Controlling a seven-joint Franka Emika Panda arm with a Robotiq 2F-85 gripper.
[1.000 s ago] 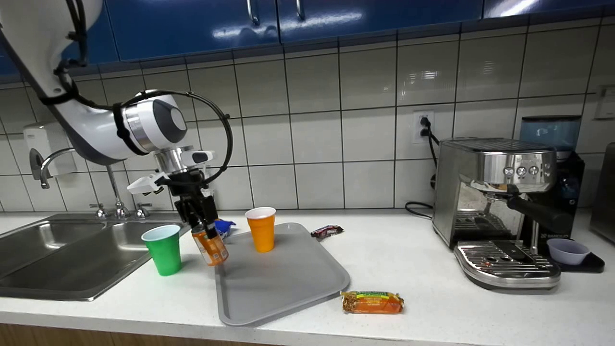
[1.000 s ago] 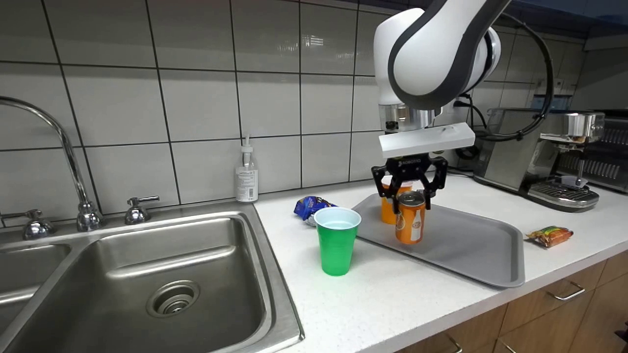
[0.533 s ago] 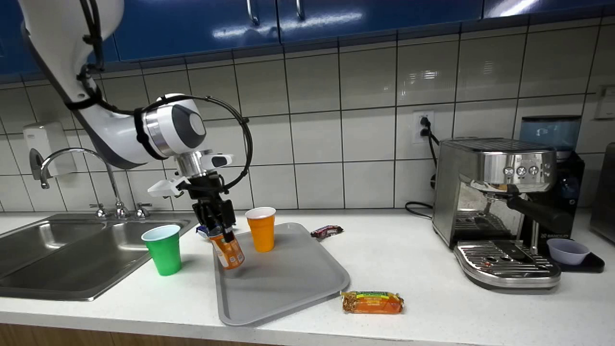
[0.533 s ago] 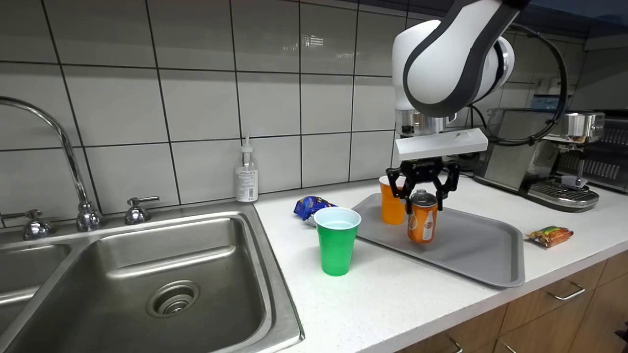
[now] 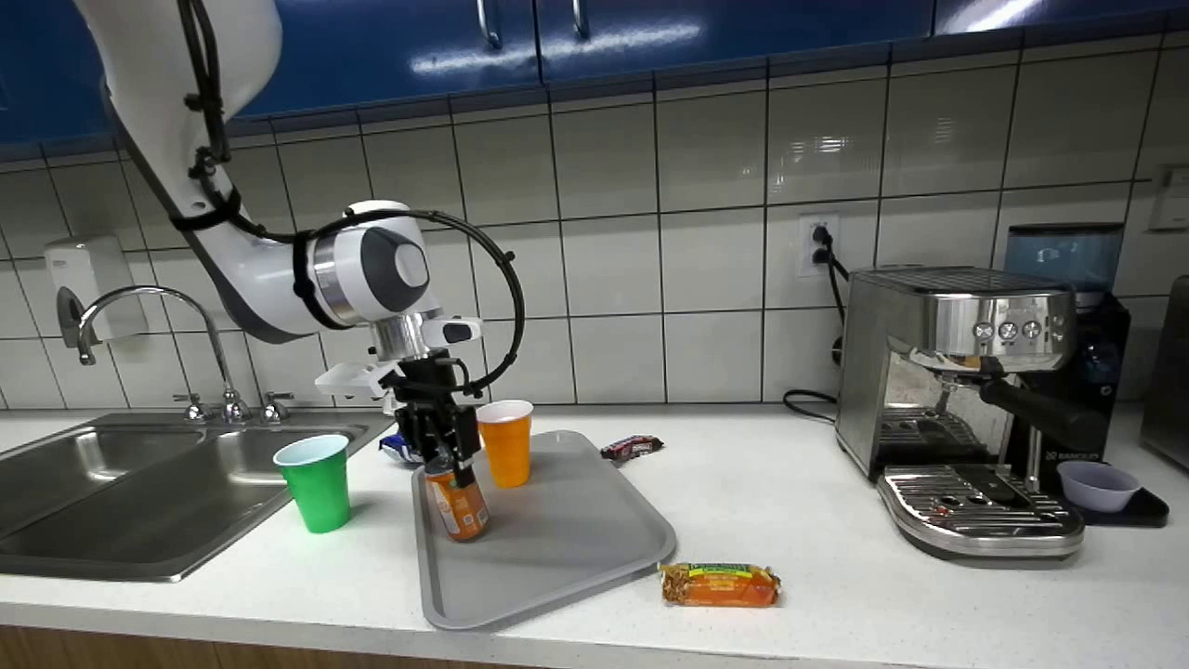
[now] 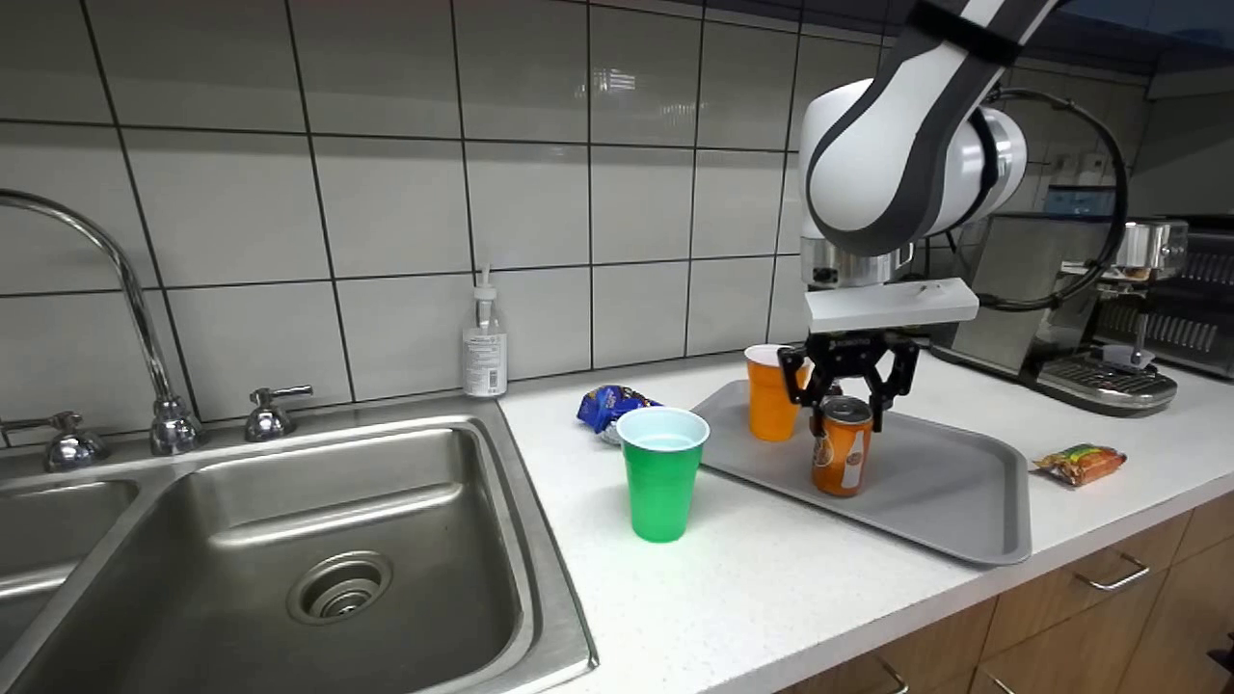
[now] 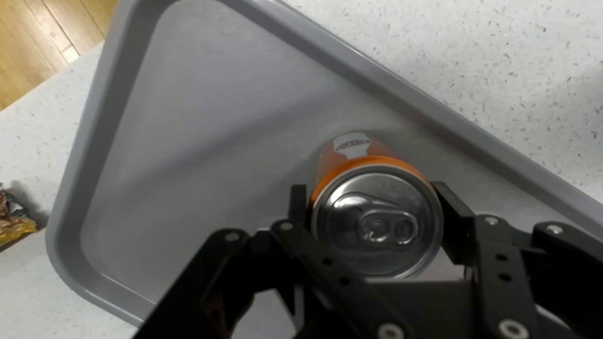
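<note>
My gripper [image 6: 847,416] is shut on an orange can [image 6: 841,465]. In the wrist view its two black pads [image 7: 298,202] stand on opposite sides of the silver-topped can [image 7: 377,235]. The can leans slightly in an exterior view [image 5: 461,511], over the near-sink side of the grey tray [image 5: 557,548]. Its base is at or just above the tray; I cannot tell if it touches. An orange cup [image 5: 507,446] stands upright on the tray, just behind the gripper. A green cup [image 6: 662,487] stands on the counter between the sink and the tray.
A steel sink [image 6: 424,569] with a faucet [image 6: 125,280] lies beside the green cup. A blue wrapper [image 6: 609,407], a dark red snack [image 5: 633,448] and an orange snack pack [image 5: 721,585] lie around the tray. An espresso machine [image 5: 957,372] and a soap bottle [image 6: 484,342] stand near the wall.
The gripper has carried the can away from the sink, further in over the tray, and has lowered it. The can stands more upright. The cups, tray and snacks have not moved.
</note>
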